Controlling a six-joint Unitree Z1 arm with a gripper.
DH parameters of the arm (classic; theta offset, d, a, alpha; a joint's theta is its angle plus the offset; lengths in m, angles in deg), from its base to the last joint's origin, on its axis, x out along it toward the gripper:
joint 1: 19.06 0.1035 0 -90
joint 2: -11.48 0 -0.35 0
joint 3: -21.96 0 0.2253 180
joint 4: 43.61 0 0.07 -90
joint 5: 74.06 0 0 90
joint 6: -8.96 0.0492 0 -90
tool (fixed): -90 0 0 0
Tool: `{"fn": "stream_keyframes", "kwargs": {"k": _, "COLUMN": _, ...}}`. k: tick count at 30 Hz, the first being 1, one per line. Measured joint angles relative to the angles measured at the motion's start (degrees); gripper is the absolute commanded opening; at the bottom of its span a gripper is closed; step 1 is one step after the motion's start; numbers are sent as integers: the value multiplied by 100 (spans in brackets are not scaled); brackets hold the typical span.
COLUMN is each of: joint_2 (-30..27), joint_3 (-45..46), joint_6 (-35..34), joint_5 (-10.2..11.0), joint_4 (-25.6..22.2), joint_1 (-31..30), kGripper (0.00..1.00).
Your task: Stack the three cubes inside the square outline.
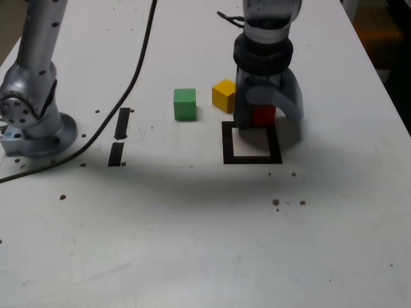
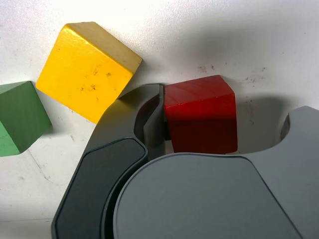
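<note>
Gripper: the gripper [image 1: 264, 115] stands low over the table [image 1: 192, 244], jaws spread wide with the red cube [image 1: 263, 115] between them. One jaw looks to lie against the cube's side in the wrist view; the other stands off it with a gap. Not clenched on anything.
Red cube: on the table, between the jaws, at the far edge of the square outline [image 1: 252, 158], not yet squarely inside it.
Yellow cube: the yellow cube [image 1: 223, 95] sits just beside the gripper, on the exterior view's left, turned at an angle and close to the near jaw.
Green cube: the green cube [image 1: 185, 104] lies farther out on that same side, apart from the yellow one.
Handling: the cubes look like painted wood, so probably light, rigid and not fragile. Smooth flat faces could slip in a skewed grip.
Where to grip: two opposite flat sides, jaws square to them, low enough for full contact.
Risk: the near jaw could nudge the yellow cube.
</note>
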Motion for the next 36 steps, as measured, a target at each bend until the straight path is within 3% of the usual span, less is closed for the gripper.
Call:
{"fn": "stream_keyframes", "kwargs": {"k": 3, "joint_2": 13, "joint_3": 0, "joint_6": 33, "joint_5": 0, "joint_4": 0, "joint_1": 37, "kGripper": 86}}
{"fn": "stream_keyframes", "kwargs": {"k": 13, "joint_2": 13, "joint_3": -11, "joint_6": 47, "joint_5": 14, "joint_4": -175, "joint_1": 78, "kGripper": 40}}
{"fn": "stream_keyframes", "kwargs": {"k": 17, "joint_2": 7, "joint_3": -11, "joint_6": 47, "joint_5": 22, "joint_4": -178, "joint_1": 79, "kGripper": 29}}
{"fn": "stream_keyframes", "kwargs": {"k": 26, "joint_2": -309, "joint_3": -37, "joint_6": 48, "joint_5": 47, "joint_4": -303, "joint_1": -223, "kGripper": 21}}
{"fn": "stream_keyframes", "kwargs": {"k": 33, "joint_2": -652, "joint_3": -295, "joint_6": -138, "joint_5": -20, "joint_4": -990, "joint_1": -721, "kGripper": 21}}
{"fn": "stream_keyframes", "kwargs": {"k": 36, "joint_2": -751, "joint_3": -134, "joint_6": -534, "joint_5": -47, "joint_4": -1010, "joint_1": -943, "kGripper": 21}}
